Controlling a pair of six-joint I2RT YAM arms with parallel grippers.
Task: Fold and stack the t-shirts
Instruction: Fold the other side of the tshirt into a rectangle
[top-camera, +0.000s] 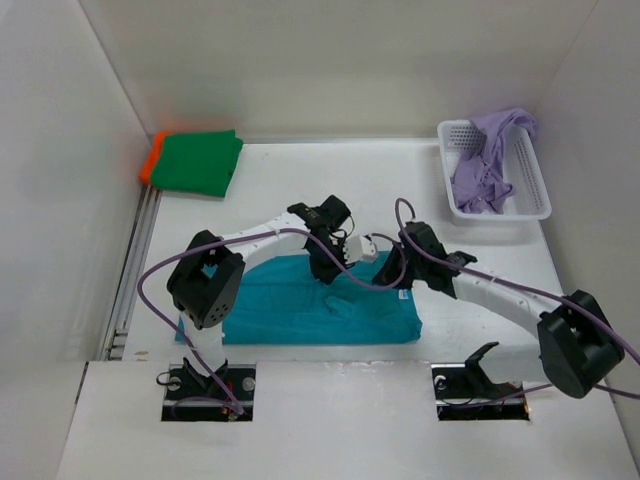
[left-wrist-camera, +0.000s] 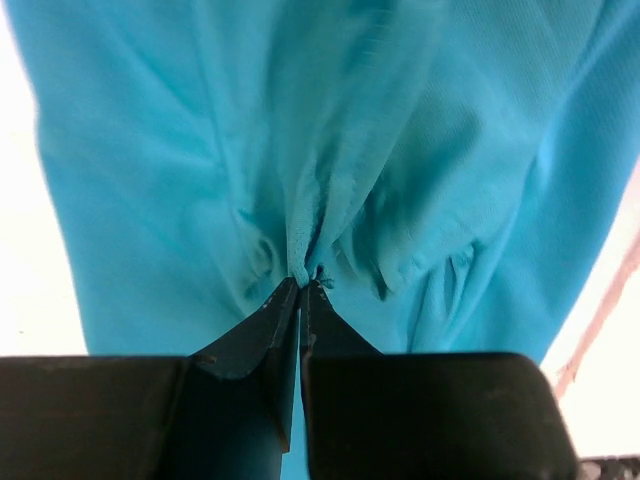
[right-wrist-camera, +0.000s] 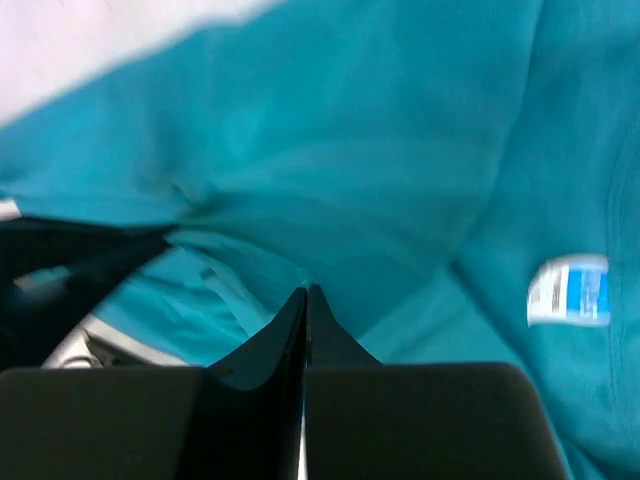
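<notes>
now | left gripper clamped on teal blue cloth t-shirt | right gripper together, hold unclear | risk: thin pinch slips, fold skews

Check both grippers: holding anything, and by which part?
Left gripper is shut on the teal shirt, pinching bunched cloth near its middle. Right gripper looks shut on the same shirt near the label; that view is blurred.

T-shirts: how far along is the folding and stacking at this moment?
Done: the green t-shirt lies folded on the orange t-shirt in the far left corner. In hand: the teal t-shirt lies on the table, pinched by the left gripper and the right gripper, both shut. To do: the lavender t-shirt sits crumpled in the basket.
</notes>
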